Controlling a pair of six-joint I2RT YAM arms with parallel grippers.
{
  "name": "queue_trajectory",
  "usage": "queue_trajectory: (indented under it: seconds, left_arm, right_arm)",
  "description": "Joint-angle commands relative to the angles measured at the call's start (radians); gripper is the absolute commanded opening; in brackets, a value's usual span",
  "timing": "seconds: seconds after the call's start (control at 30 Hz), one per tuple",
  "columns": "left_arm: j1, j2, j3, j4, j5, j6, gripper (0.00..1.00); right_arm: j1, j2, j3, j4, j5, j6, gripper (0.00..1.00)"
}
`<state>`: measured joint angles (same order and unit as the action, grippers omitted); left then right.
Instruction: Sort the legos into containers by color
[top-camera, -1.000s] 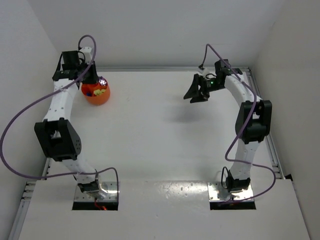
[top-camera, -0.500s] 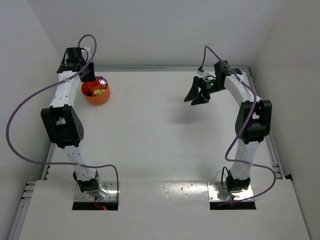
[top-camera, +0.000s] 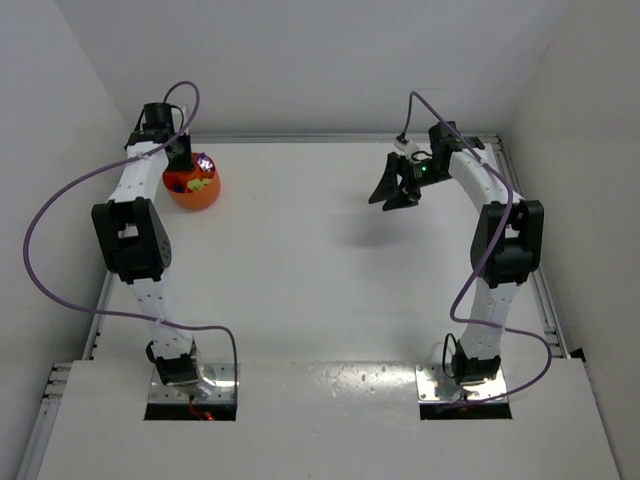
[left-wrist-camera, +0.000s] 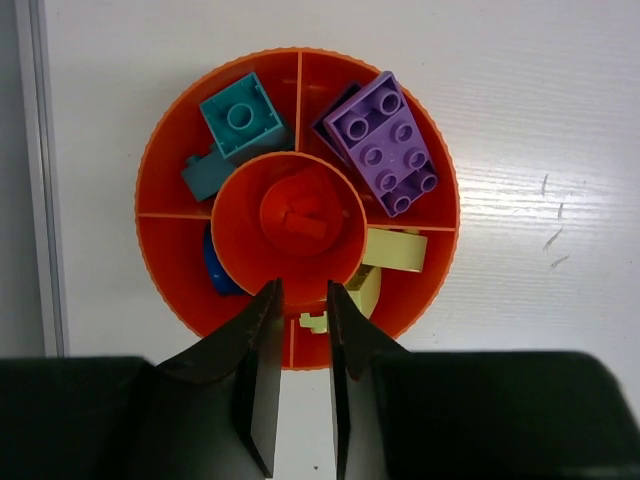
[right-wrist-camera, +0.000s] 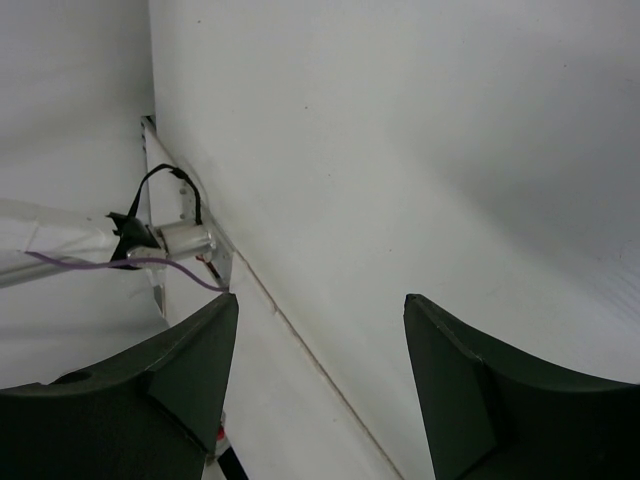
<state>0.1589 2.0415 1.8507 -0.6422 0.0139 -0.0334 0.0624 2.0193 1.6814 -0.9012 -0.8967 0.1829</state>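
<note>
Hovering over the divided orange bowl at the far-left corner of the table, the left end effector has its fingers only narrowly apart, gripping nothing. Legos lie inside the bowl: purple brick & teal brick in far sections, yellow-green piece at right, orange piece in ctr cup. The right end effector hangs wide open, empty, over the table's far-right side.

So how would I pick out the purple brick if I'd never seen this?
Look to the far left corner of the white table for the round orange bowl. It is split into wedges around a middle cup, and the purple brick lies in one wedge. Its pale purple colour and eight studs set it apart from the teal brick in the next wedge.
</note>
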Motion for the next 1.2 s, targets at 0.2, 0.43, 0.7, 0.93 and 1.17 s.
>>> queue_trajectory:
  seconds: [0.2, 0.43, 0.7, 0.93, 1.17]
  left_arm:
    - [0.016, 0.025, 0.081, 0.019, -0.043, 0.009, 0.32]
    - [0.016, 0.034, 0.090, 0.019, -0.052, 0.009, 0.40]
    - [0.036, -0.062, 0.073, 0.039, 0.164, 0.027, 0.41]
    - [-0.002, -0.428, -0.244, 0.197, 0.402, 0.067, 1.00]
    - [-0.076, -0.688, -0.508, 0.234, 0.426, 0.010, 1.00]
  right_arm:
    - [0.007, -0.034, -0.008, 0.001, -0.007, -0.016, 0.69]
    - [0.007, -0.025, -0.008, 0.001, -0.007, -0.016, 0.69]
    - [0.016, -0.063, -0.017, 0.001, 0.044, -0.045, 0.69]
    - [0.016, -0.152, -0.075, -0.004, 0.211, -0.121, 0.69]
    - [-0.009, -0.327, -0.300, 0.146, 0.461, -0.184, 0.71]
